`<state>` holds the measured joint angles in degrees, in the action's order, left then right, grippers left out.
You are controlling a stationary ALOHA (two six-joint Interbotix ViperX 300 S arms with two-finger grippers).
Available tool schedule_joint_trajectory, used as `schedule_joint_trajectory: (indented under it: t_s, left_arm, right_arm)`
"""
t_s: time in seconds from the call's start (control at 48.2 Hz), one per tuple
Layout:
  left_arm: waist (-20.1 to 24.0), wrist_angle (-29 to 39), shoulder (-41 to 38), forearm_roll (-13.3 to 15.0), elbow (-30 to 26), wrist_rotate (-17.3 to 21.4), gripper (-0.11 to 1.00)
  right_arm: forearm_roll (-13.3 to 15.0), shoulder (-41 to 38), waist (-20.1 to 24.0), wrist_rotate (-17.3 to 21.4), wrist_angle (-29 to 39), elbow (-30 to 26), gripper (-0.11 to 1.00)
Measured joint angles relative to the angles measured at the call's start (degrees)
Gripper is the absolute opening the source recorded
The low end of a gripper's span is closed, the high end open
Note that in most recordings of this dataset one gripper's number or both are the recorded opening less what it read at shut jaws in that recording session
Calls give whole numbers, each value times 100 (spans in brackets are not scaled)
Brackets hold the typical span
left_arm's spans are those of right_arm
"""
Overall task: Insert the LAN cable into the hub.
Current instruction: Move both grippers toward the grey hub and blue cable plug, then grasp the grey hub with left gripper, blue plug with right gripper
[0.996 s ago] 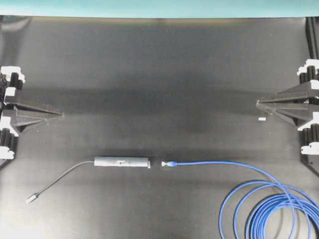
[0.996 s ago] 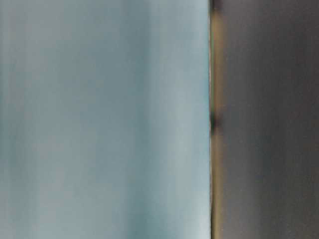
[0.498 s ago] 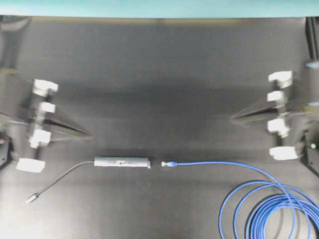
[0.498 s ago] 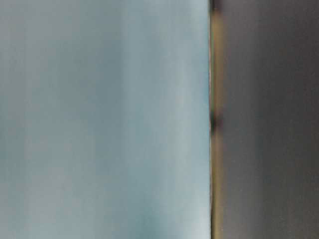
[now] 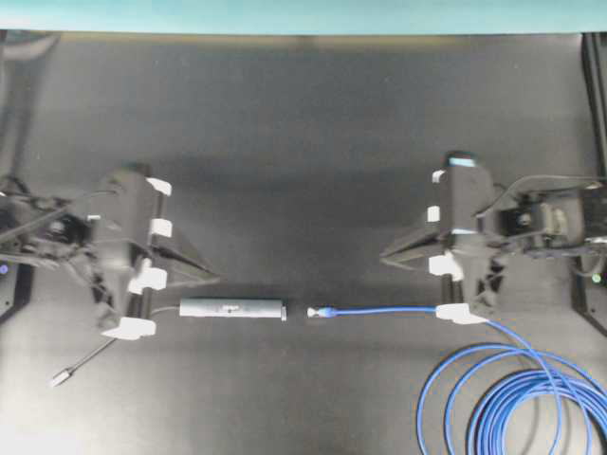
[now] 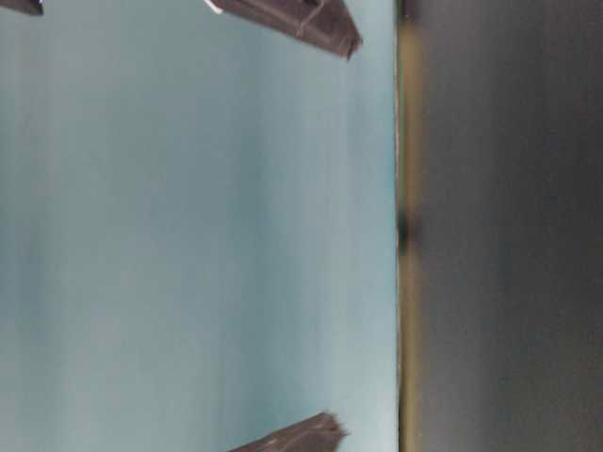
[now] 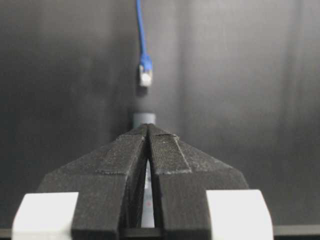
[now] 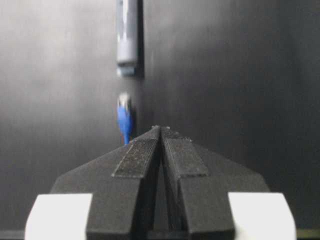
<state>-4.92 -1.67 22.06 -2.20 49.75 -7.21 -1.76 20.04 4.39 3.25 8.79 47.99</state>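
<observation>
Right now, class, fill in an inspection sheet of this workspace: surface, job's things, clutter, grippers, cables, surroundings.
Surface: matte black table mat, flat.
Job's things: slim grey metal bar-shaped hub lying flat; bright-blue LAN cable with its clear plug pointing at the hub's end, a small gap between, not inserted.
Clutter: nothing seen.
Grippers: left gripper near the hub, jaws almost together, holding nothing; right gripper near the plug end, shut, empty.
Cables: blue cable's spare length coiled at lower right; hub's thin grey cord ends in a small silver plug.
Surroundings: teal wall beyond the mat.
</observation>
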Motion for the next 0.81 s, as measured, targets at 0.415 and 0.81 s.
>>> schedule_joint_trajectory:
  t_s: [0.415,0.81]
  left_arm:
    - [149,-2909,-536,0,1011,-272,71]
    - [167,-4790,-1459,-9,1802,-554,73]
  right_arm:
    - [0,35,9,0,-773,105,0]
    - [0,114,9,9,-1283,229,0]
